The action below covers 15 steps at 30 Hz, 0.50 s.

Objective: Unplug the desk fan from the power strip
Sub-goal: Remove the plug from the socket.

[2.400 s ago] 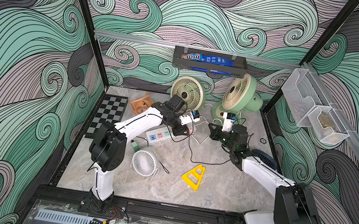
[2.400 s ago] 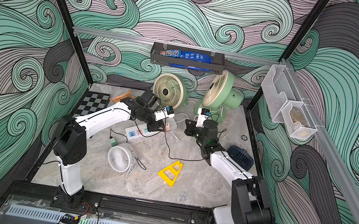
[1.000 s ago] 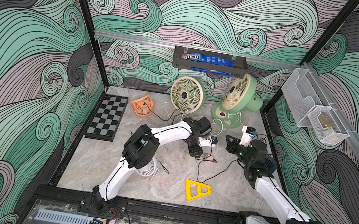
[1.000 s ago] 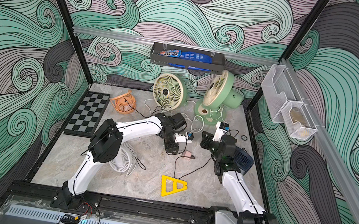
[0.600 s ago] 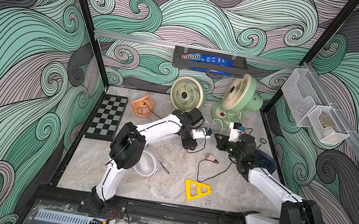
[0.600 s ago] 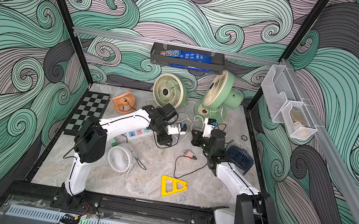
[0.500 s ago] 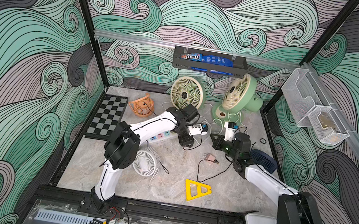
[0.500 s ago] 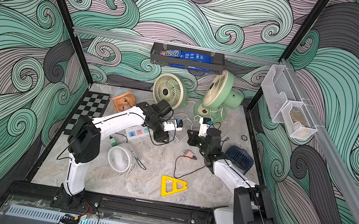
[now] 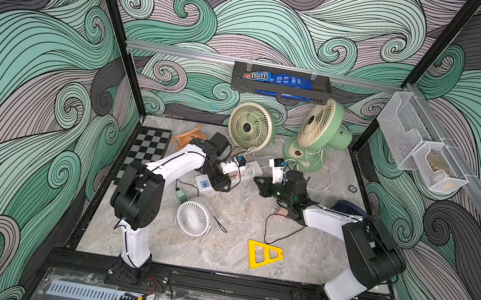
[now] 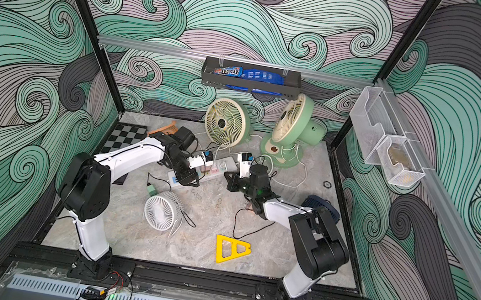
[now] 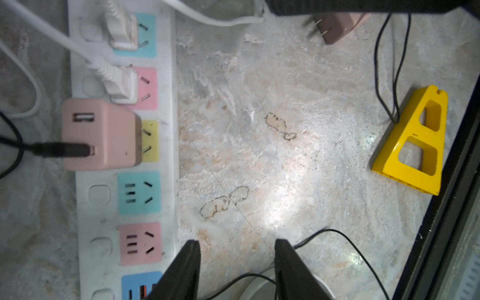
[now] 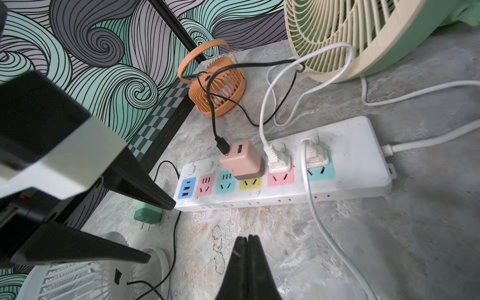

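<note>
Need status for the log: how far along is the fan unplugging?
Done: a brown adapter and a green adapter lie loose on the table, prongs out. In hand: nothing; the left gripper is open beside the power strip, the right gripper shut, empty. Remaining: a pink USB adapter and two white plugs sit in the strip.

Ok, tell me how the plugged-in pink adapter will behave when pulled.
The pink adapter looks a rigid, smooth-sided block, so it may slip. Its black cable seems floppy and should trail. The power strip lies loose and will probably lift with it.
</note>
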Tool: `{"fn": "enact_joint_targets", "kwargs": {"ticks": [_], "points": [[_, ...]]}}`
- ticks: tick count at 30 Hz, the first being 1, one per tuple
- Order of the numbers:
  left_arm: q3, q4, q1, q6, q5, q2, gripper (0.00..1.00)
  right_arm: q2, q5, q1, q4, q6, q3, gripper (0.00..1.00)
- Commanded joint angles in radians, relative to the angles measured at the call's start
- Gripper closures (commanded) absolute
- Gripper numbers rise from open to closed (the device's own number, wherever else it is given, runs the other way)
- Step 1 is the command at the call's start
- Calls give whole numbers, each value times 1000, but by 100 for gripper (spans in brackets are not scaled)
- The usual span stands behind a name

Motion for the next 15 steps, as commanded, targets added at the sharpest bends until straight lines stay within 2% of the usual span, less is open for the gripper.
{"fn": "enact_joint_targets", "kwargs": {"ticks": [1, 6, 15], "points": [[-2, 62, 66, -16, 5, -24, 50, 63, -18, 26, 82, 0, 43, 94], [7, 125, 97, -63, -56, 15, 49, 170, -15, 58, 139, 8, 95, 95], [72, 129, 97, -54, -46, 78, 49, 288, 23, 86, 166, 35, 151, 96]]}}
